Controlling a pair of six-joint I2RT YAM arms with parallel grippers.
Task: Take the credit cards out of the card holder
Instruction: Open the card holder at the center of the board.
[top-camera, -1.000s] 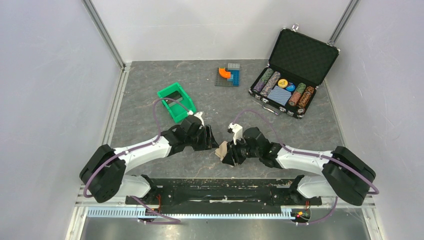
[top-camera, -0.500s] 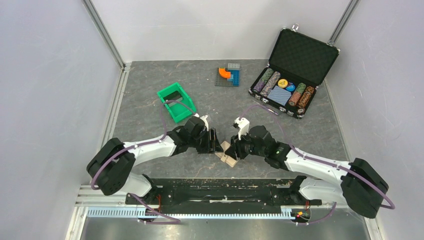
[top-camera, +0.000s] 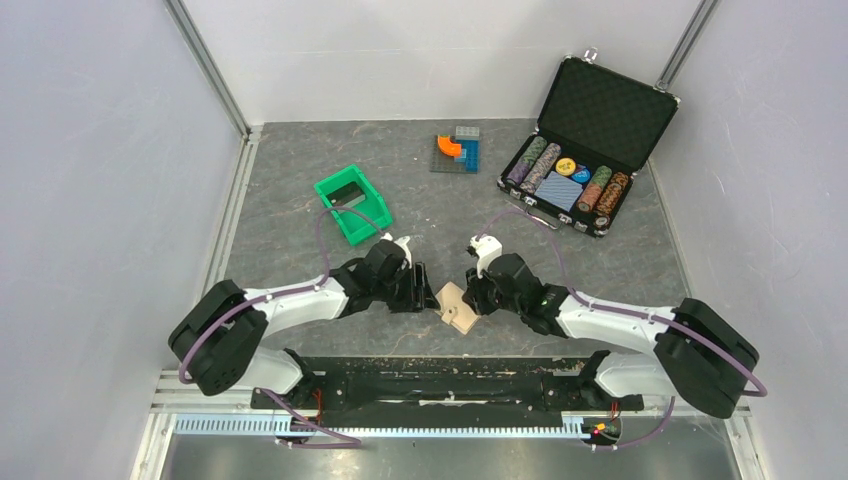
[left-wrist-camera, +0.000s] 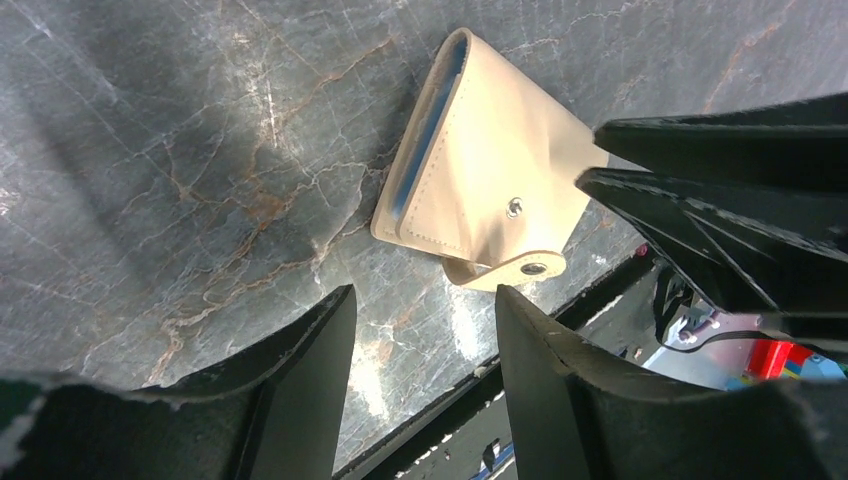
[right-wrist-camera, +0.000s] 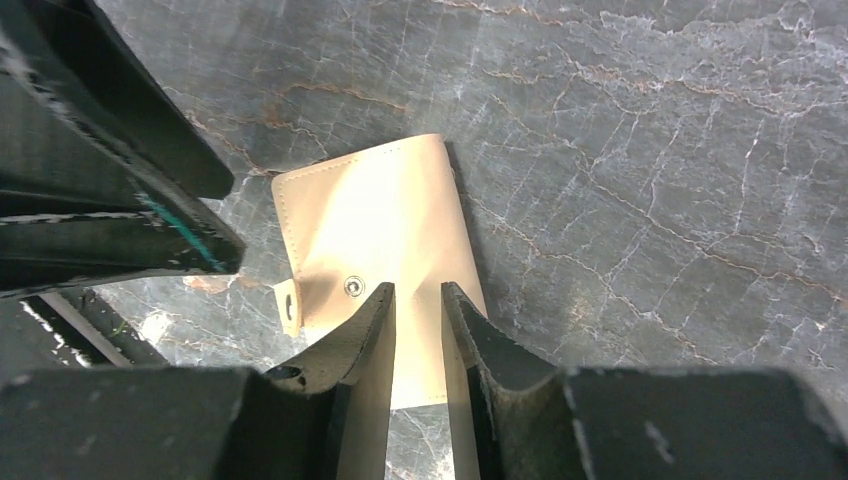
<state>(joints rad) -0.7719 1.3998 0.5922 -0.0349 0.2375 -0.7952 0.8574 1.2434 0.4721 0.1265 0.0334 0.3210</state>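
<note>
Card holder (top-camera: 457, 307) lies folded shut on the table (top-camera: 290, 170) near the front edge, between the two grippers. It is tan, smooth and leather-like, with a stitched border, rounded corners and a metal snap stud on its face. The small strap tab (left-wrist-camera: 520, 270) hangs loose off one edge, and light blue lining shows along the open side.

Left gripper (left-wrist-camera: 420, 350): fingers spread wide, empty, just beside the holder. Right gripper (right-wrist-camera: 418, 320): fingers narrowly parted over the holder's face, nothing clamped; contact can't be told.

Table is dark grey with a marbled, veined pattern. At the back are a green plastic bin (top-camera: 352, 203) and a black chip case (top-camera: 590, 130) with its lid open.
</note>
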